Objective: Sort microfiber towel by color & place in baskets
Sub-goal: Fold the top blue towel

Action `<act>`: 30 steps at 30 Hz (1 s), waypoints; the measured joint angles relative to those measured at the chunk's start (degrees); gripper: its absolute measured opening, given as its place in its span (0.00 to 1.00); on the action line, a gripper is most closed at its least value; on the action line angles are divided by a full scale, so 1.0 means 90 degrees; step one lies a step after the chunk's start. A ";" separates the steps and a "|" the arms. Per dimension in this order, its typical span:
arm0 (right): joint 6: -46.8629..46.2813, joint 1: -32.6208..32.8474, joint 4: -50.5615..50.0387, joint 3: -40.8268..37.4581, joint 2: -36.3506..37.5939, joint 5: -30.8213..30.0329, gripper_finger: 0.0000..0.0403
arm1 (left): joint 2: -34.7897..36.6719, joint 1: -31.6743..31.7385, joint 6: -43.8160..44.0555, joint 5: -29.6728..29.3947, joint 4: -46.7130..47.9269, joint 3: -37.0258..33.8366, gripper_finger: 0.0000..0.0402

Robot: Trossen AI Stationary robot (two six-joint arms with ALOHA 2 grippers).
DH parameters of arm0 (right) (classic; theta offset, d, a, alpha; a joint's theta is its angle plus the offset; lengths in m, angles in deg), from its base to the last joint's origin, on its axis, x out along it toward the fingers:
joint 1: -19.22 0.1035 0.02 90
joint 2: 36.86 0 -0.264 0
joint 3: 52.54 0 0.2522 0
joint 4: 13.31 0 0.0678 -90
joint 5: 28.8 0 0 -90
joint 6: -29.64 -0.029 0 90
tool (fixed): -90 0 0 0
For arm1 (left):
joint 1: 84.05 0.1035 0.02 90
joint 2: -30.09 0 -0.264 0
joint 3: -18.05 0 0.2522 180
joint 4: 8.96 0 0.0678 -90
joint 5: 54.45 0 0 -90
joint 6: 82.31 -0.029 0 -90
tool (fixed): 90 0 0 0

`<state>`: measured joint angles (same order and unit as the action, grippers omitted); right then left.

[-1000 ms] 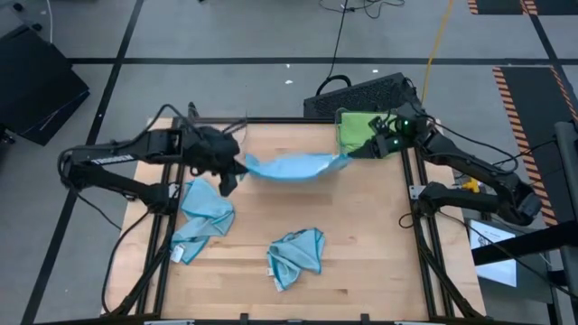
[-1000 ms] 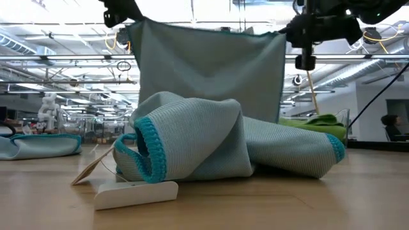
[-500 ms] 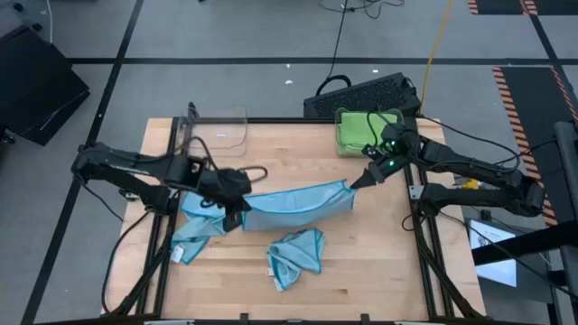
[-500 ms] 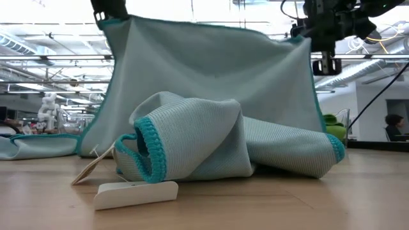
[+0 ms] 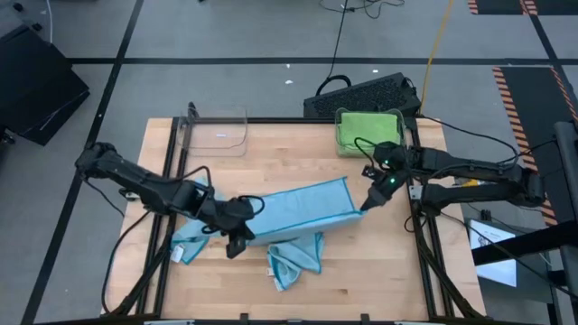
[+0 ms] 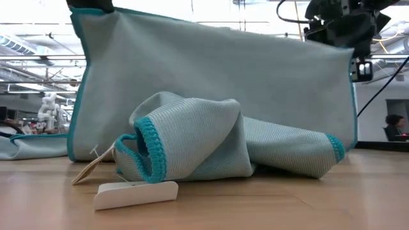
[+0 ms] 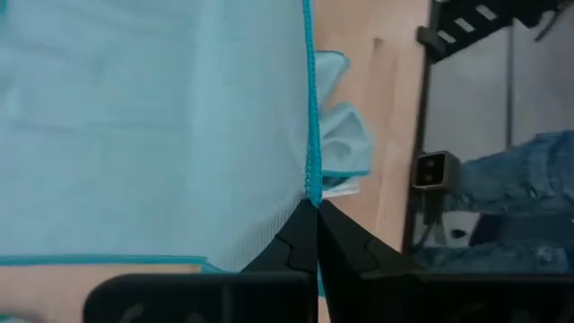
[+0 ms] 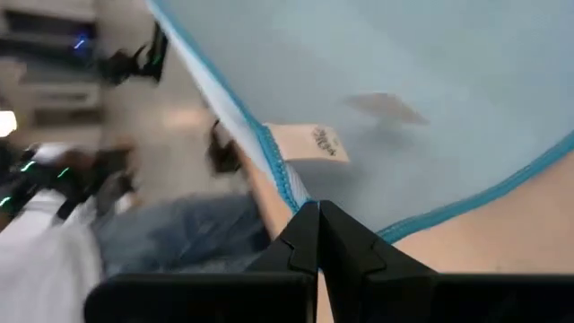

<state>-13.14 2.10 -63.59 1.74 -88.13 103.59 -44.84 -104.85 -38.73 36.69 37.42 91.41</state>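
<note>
Stretching a blue towel point(image 5: 298, 209) between them, both arms hold it taut above the wooden table point(image 5: 361, 271), which reads as the spreading or folding step before it goes into a bin. The left gripper point(image 5: 237, 236) is clenched on one corner, its arm reaching in low from the table's left edge; in its wrist view the fingertips point(image 7: 316, 235) meet on the teal hem. The right gripper point(image 5: 370, 203) pinches the opposite corner near the table's right edge, arm stretched in from that side. A crumpled blue towel point(image 5: 295, 256) lies on the table just below the stretched one, another point(image 5: 185, 242) beside the left gripper. The empty clear basket point(image 5: 219, 132) sits at the table's far-left corner; the basket holding a green towel point(image 5: 368, 129) is at its far-right corner. Next the towel probably needs lowering and folding, then carrying to the empty basket.
</note>
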 joint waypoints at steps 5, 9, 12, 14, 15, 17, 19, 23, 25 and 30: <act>0.0189 0.0002 0.0218 0.0000 -0.0107 -0.1466 0.00 | 0.0000 -0.0033 -0.0001 -0.0595 0.0078 -0.0202 0.00; 0.0550 0.0000 0.0230 0.0000 -0.0260 -0.2432 0.00 | 0.0002 0.0128 -0.0021 -0.0975 0.0077 -0.0453 0.01; 0.0851 0.0000 0.0242 0.0000 -0.0448 -0.2745 0.00 | 0.0002 0.0253 -0.0006 -0.1048 0.0039 -0.0615 0.00; 0.1085 0.0000 0.0225 0.0000 -0.0620 -0.2891 0.00 | 0.0002 0.0286 0.0006 -0.1183 0.0073 -0.0696 0.01; 0.1197 -0.0003 0.0235 0.0000 -0.0717 -0.2940 0.00 | 0.0002 0.0299 -0.0003 -0.1250 0.0069 -0.0734 0.01; 0.1370 -0.0004 0.0297 0.0000 -0.0932 -0.3090 0.00 | 0.0002 0.0337 -0.0025 -0.1295 0.0032 -0.0833 0.01; 0.1512 -0.0007 0.0457 -0.0001 -0.1146 -0.3225 0.00 | -0.0015 0.0387 -0.0025 -0.1228 -0.0087 -0.0996 0.01; 0.1662 -0.0013 0.0948 -0.0001 -0.1567 -0.3230 0.00 | -0.0052 0.0416 -0.0007 -0.1009 -0.0288 -0.1277 0.01; 0.1668 -0.0013 0.1121 -0.0002 -0.1751 -0.3225 0.00 | -0.0051 0.0425 0.0009 -0.1060 -0.0302 -0.1325 0.01; 0.1668 -0.0015 0.1338 -0.0002 -0.2136 -0.3270 0.00 | -0.0051 0.0554 -0.0028 -0.1378 -0.0260 -0.1360 0.01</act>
<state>1.87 1.96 -51.55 1.72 -107.36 74.16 -45.30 -99.86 -38.98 24.29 35.09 79.16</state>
